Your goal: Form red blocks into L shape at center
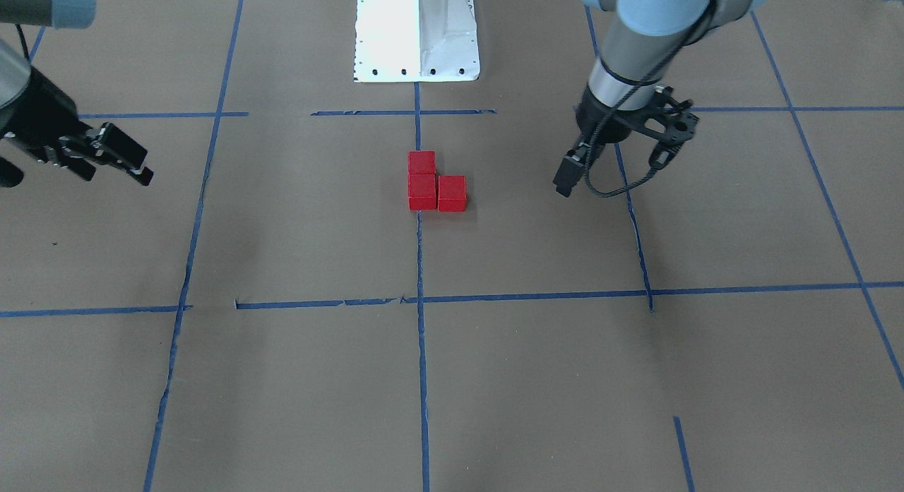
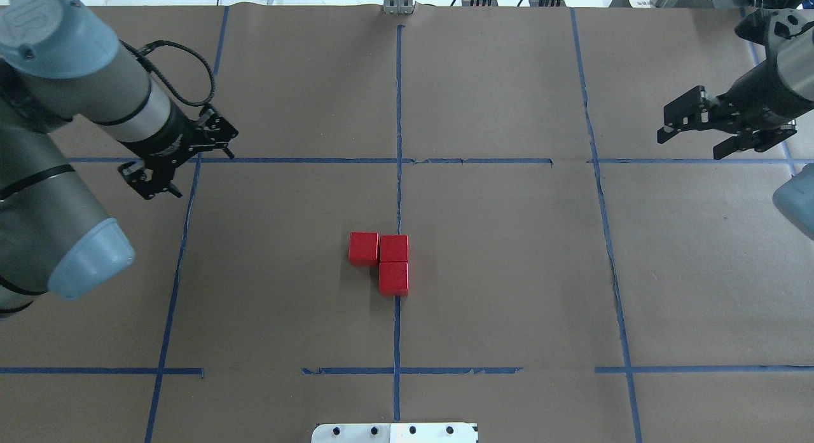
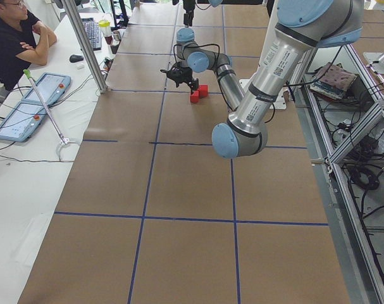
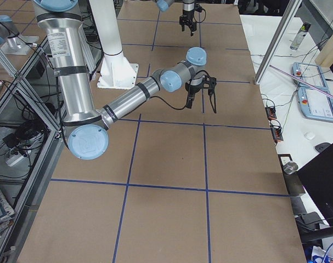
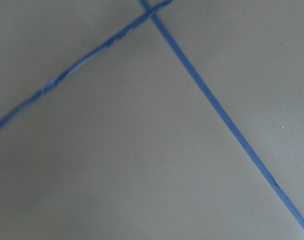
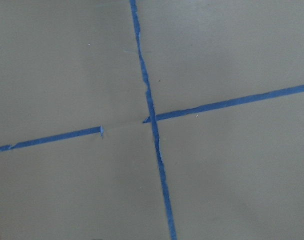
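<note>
Three red blocks lie together in an L at the center, over the vertical blue tape line. Two of them sit in a row across it, and the third is on the robot's side of the right one. The front view shows the same red blocks. My left gripper hangs open and holds nothing, far to the left over a tape crossing; in the front view the left gripper is well apart from the blocks. My right gripper is open and holds nothing at the far right edge, and the front view also shows this right gripper.
The robot's white base plate sits at the table's near edge, in front of the blocks. Blue tape divides the brown paper into grid cells. A person sits at a side table with tablets beyond the far edge. Both wrist views show only paper and tape.
</note>
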Robot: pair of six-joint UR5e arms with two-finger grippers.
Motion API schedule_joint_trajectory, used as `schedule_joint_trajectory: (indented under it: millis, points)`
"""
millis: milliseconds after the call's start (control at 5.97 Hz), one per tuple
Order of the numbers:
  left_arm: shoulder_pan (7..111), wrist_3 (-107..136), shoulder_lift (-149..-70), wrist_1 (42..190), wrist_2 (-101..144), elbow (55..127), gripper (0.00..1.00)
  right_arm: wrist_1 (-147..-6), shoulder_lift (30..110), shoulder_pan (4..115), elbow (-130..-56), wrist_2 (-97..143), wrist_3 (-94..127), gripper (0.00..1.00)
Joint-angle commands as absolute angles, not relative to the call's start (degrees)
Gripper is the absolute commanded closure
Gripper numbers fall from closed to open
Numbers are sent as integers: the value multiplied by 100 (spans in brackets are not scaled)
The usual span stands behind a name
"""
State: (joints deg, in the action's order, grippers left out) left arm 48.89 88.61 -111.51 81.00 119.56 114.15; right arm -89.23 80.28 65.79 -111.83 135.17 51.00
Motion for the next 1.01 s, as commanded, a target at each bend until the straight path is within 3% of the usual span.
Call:
schedule_joint_trajectory:
  millis: [0, 335, 838]
  points:
    - [5978, 5867, -10085, 8130, 12529, 11663, 0, -8921, 8286, 7379, -10803, 13814, 4075, 0]
    - [7070, 3055, -9460, 8069, 12981, 11628, 0, -8947, 8813, 8005, -10644, 14194, 2887, 0]
    - [8803, -354, -9281, 8059, 13077, 10165, 0, -9192, 9473, 8481, -10503, 14194, 1211, 0]
